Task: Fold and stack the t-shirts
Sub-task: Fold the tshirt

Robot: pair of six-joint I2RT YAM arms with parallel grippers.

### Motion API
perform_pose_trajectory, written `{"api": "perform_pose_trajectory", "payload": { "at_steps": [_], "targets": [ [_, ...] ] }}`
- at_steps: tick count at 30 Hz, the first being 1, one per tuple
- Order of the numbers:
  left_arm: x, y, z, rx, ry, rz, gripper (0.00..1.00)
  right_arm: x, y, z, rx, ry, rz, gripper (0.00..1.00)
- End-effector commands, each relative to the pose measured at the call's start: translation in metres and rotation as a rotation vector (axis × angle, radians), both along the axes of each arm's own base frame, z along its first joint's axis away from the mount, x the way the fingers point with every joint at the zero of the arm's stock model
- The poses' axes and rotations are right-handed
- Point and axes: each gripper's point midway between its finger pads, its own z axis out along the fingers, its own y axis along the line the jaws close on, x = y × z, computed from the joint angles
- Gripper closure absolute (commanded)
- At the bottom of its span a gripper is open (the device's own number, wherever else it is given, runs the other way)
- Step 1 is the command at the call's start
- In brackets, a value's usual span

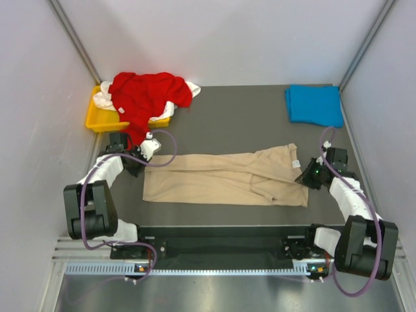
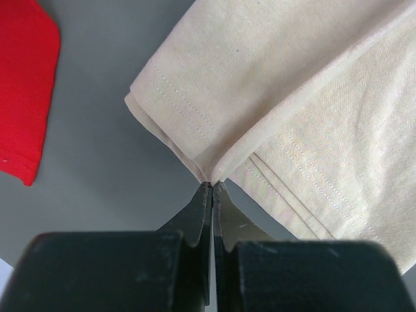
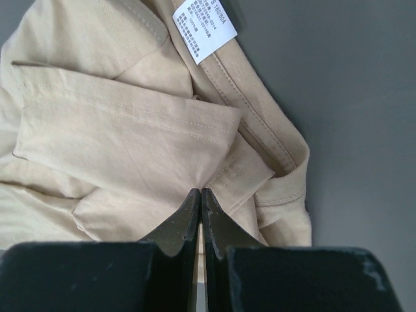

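Observation:
The beige t-shirt (image 1: 224, 177) lies folded lengthwise into a long strip across the middle of the dark mat. My left gripper (image 1: 144, 158) is shut on its left hem corner (image 2: 207, 170). My right gripper (image 1: 304, 177) is shut on cloth at the collar end (image 3: 214, 175), near the white label (image 3: 203, 29). The blue t-shirt (image 1: 314, 104) lies folded at the back right. The red t-shirt (image 1: 146, 95) is heaped over the yellow tray, with the white t-shirt (image 1: 104, 101) under it; a red edge (image 2: 23, 91) shows in the left wrist view.
The yellow tray (image 1: 97, 121) stands at the back left by the wall. Grey walls close in the left, right and back. The black rail (image 1: 221, 244) with the arm bases runs along the near edge.

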Motion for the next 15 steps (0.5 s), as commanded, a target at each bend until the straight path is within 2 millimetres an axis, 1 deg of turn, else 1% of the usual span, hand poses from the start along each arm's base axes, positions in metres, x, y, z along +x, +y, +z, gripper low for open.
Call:
{"api": "perform_pose_trajectory", "payload": {
  "at_steps": [1, 3, 5, 6, 7, 8, 9, 11, 12, 13, 14, 15],
  "targets": [
    [0.004, 0.002, 0.003, 0.013, -0.019, -0.022, 1.0, 0.003, -0.009, 0.008, -0.009, -0.053, -0.05, 1.0],
    [0.004, 0.002, 0.005, 0.018, -0.024, -0.027, 1.0, 0.001, -0.008, 0.01, -0.003, -0.062, -0.055, 1.0],
    [0.001, 0.001, 0.007, 0.013, -0.024, -0.033, 1.0, -0.003, -0.005, 0.007, 0.011, -0.056, -0.059, 1.0],
    [0.0, -0.002, 0.006, 0.006, -0.021, -0.05, 1.0, -0.003, -0.005, 0.007, 0.012, -0.059, -0.061, 0.98],
    [-0.002, -0.003, 0.007, 0.004, -0.019, -0.056, 0.95, -0.005, -0.006, 0.004, 0.009, -0.052, -0.075, 0.93],
    [-0.004, -0.004, 0.007, 0.001, -0.013, -0.064, 0.92, -0.005, -0.008, 0.004, -0.001, -0.051, -0.086, 0.79],
    [-0.01, -0.007, 0.009, -0.008, 0.011, -0.087, 0.87, -0.004, -0.014, 0.005, -0.023, -0.054, -0.108, 0.7],
    [-0.022, -0.012, 0.011, -0.021, 0.057, -0.128, 0.76, -0.001, -0.02, 0.011, -0.041, -0.07, -0.129, 0.57],
    [-0.023, -0.012, 0.018, -0.013, 0.055, -0.172, 0.74, 0.003, -0.022, 0.022, -0.057, -0.107, -0.135, 0.56],
    [-0.043, -0.019, 0.019, -0.043, 0.12, -0.205, 0.73, 0.011, -0.027, 0.037, -0.085, -0.156, -0.138, 0.56],
    [-0.048, -0.019, 0.026, -0.047, 0.116, -0.224, 0.72, 0.015, -0.028, 0.049, -0.105, -0.195, -0.129, 0.56],
    [-0.049, -0.019, 0.034, -0.041, 0.102, -0.262, 0.7, 0.02, -0.025, 0.067, -0.144, -0.258, -0.107, 0.58]
  ]
}}
